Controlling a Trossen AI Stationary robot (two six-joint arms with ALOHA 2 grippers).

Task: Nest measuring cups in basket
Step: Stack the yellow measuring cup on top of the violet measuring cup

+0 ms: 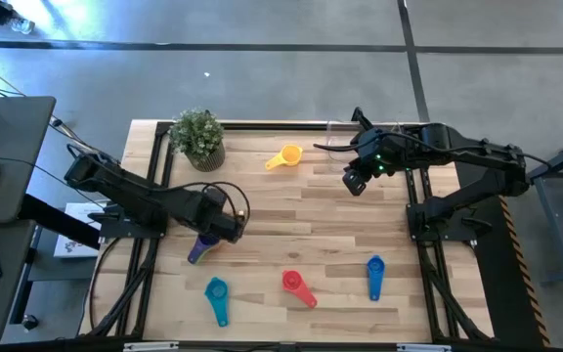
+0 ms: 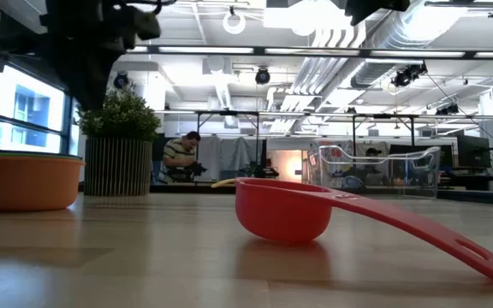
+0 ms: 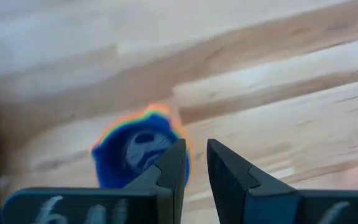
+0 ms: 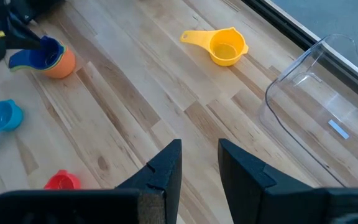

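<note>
A nested stack of cups (image 1: pixel 201 248) stands on the table near the left. Its outer cup is orange (image 2: pixel 28 181), a green rim shows inside that, and a purple-blue cup (image 3: pixel 138 152) sits on top. My left gripper (image 1: pixel 231 225) (image 3: pixel 194 165) hovers just above and beside the stack, fingers slightly open with nothing between them. The yellow cup (image 1: pixel 284 157) (image 4: pixel 222 46) lies at the far middle. The light blue cup (image 1: pixel 217 296), red cup (image 1: pixel 298 286) (image 2: pixel 285 210) and blue cup (image 1: pixel 374 275) lie near the near edge. The clear basket (image 4: pixel 309 93) (image 1: pixel 345 137) sits at the far edge. My right gripper (image 1: pixel 355 183) (image 4: pixel 201 165) hangs open beside it.
A potted green plant (image 1: pixel 199 137) (image 2: pixel 118 154) stands at the far left of the table, behind the stack. Bare wood lies in the table's middle (image 1: pixel 301 220), between the stack, the yellow cup and the row of loose cups. A person shows far off in the room (image 2: pixel 182 158).
</note>
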